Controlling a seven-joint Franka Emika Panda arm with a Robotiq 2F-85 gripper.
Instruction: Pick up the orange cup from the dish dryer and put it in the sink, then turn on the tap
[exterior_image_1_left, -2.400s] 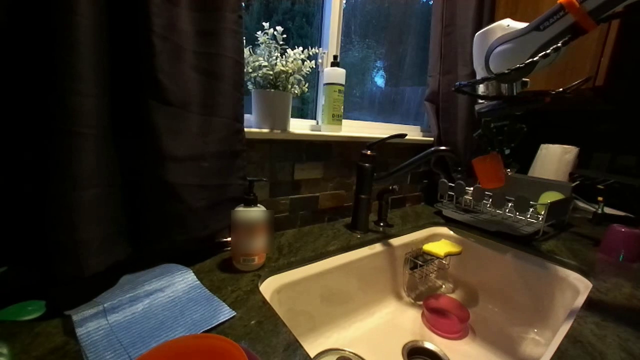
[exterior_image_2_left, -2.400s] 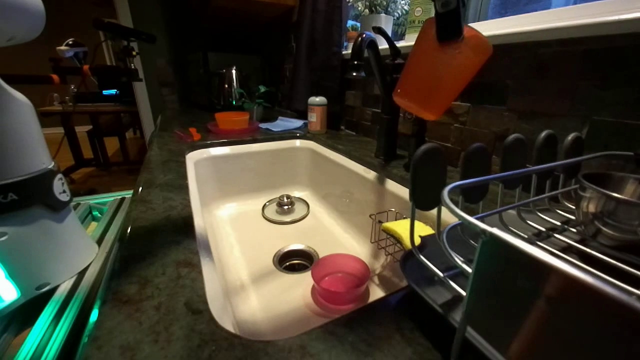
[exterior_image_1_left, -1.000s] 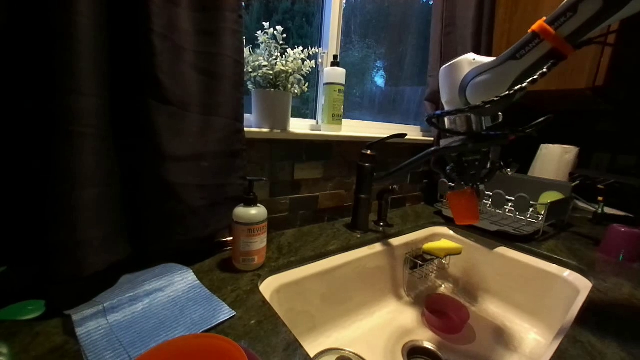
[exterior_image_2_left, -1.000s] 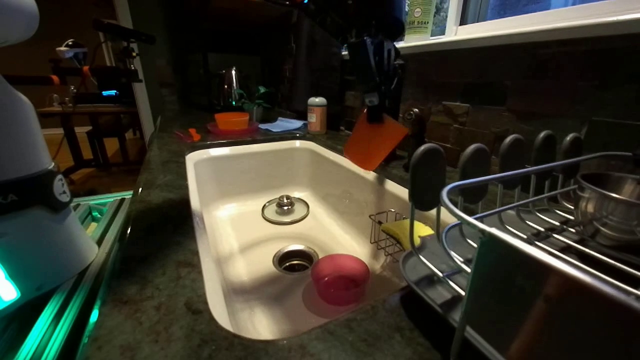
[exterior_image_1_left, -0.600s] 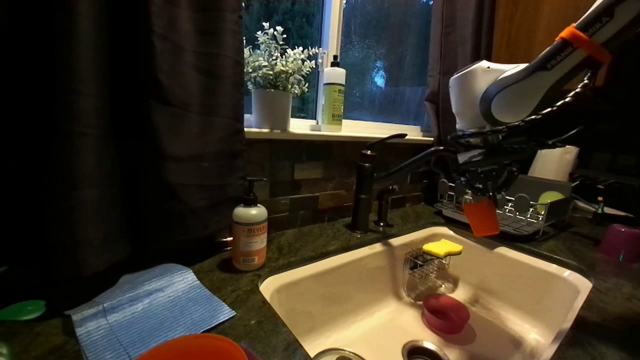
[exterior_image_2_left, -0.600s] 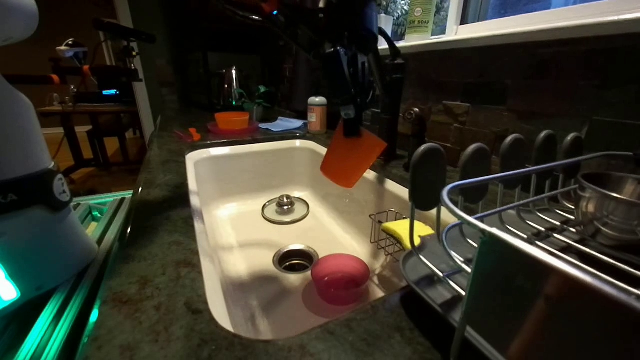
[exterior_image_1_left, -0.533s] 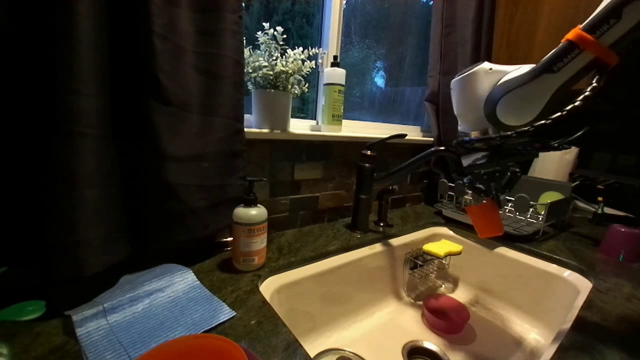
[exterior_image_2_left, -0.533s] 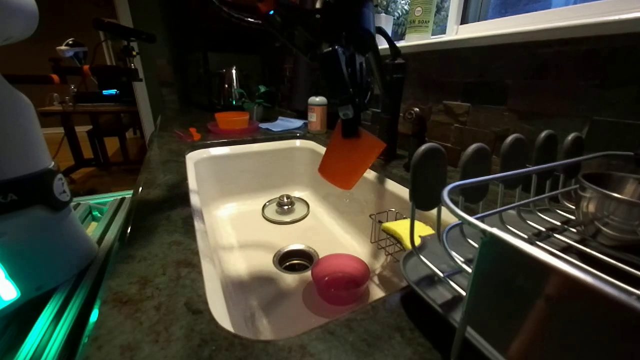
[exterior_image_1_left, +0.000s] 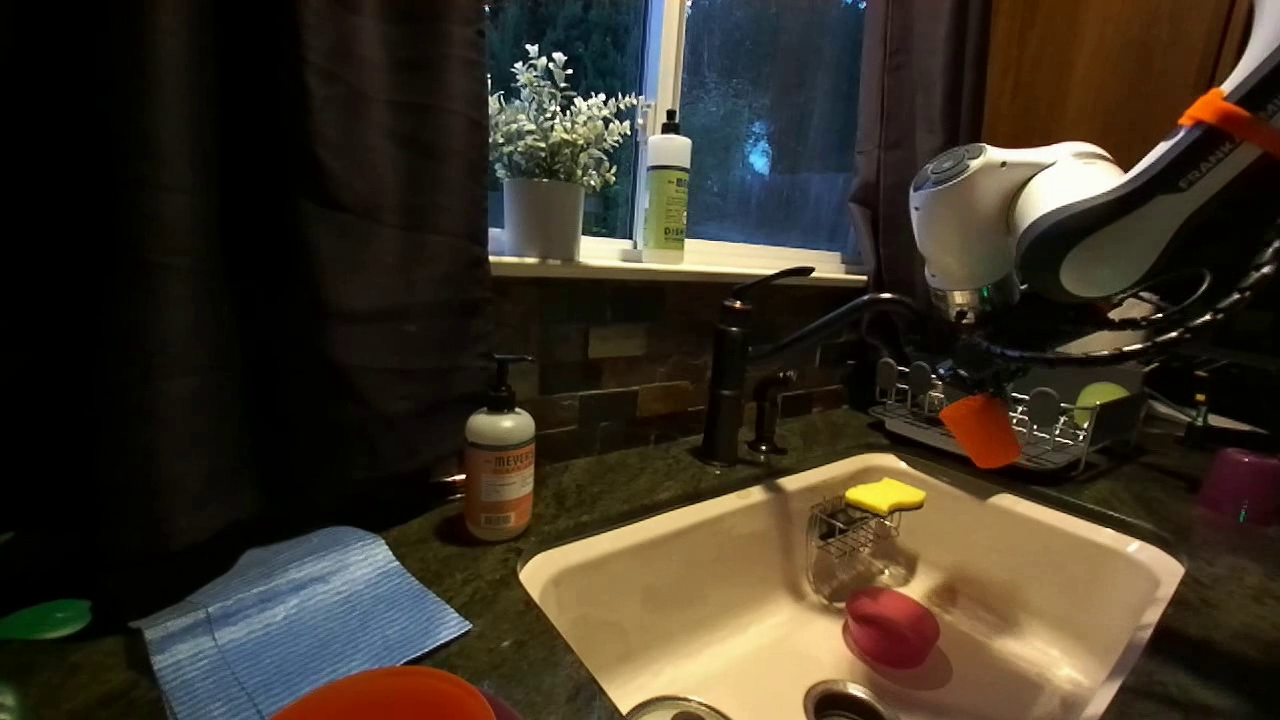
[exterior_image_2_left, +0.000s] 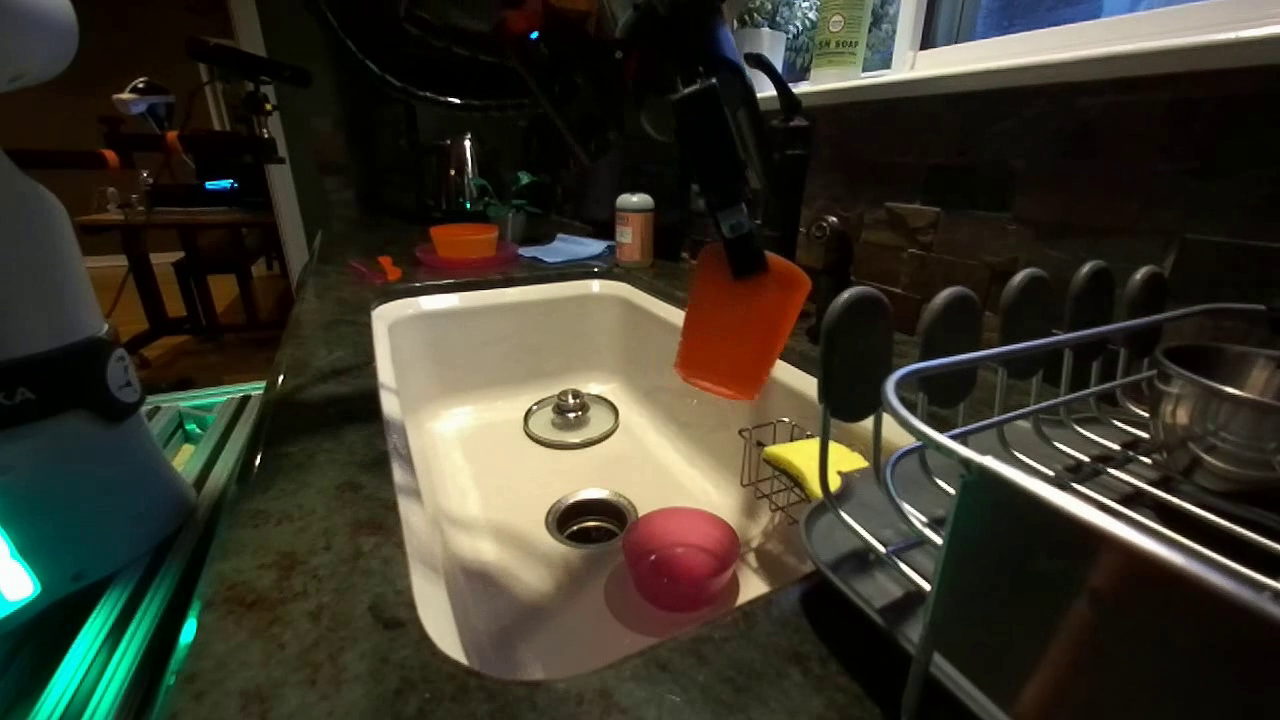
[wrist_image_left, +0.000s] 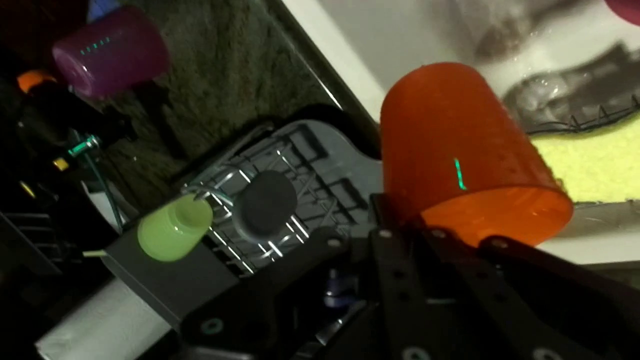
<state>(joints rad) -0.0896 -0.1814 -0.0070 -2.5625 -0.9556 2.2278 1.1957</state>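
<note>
- The small, rounded, orange-red plastic cup (exterior_image_2_left: 742, 325) hangs in the air, tilted, mouth upward, base lowest.
- The black two-fingered gripper (exterior_image_2_left: 743, 258) is clenched on the cup's side wall near the rim. A pinch at the rim probably lets the cup swivel, so slow, even travel seems best.
- The cup is by the lip of the large, cream-white, rectangular sink (exterior_image_2_left: 490, 330); whether it is wholly over the basin I cannot tell. The step in hand looks like the carry into it: move inward first, then lower.
- The yellow sponge (exterior_image_1_left: 885, 495) on the dark wire caddy (exterior_image_1_left: 850, 540) seems close to that path; pass above it, or the base may knock it down.
- For landing, choose bare floor beside the dark, metal-ringed drain hole (exterior_image_2_left: 592, 520), apart from the pink, rounded plastic bowl (exterior_image_2_left: 682, 560) and the round glass lid (exterior_image_2_left: 572, 422).
- Level the cup before touchdown, and let go only when its base rests flat.
- Lead away from the grey prongs (exterior_image_2_left: 855, 355) of the low, metal-wire dish dryer (exterior_image_2_left: 1090, 580), so the cup's base does not catch there.
- Keep the white-and-black arm (exterior_image_1_left: 1070, 180) off the arched spout (exterior_image_1_left: 830, 325) of the dark bronze metal tap (exterior_image_1_left: 728, 385); its slim lever (exterior_image_1_left: 782, 277) is the job after this.
</note>
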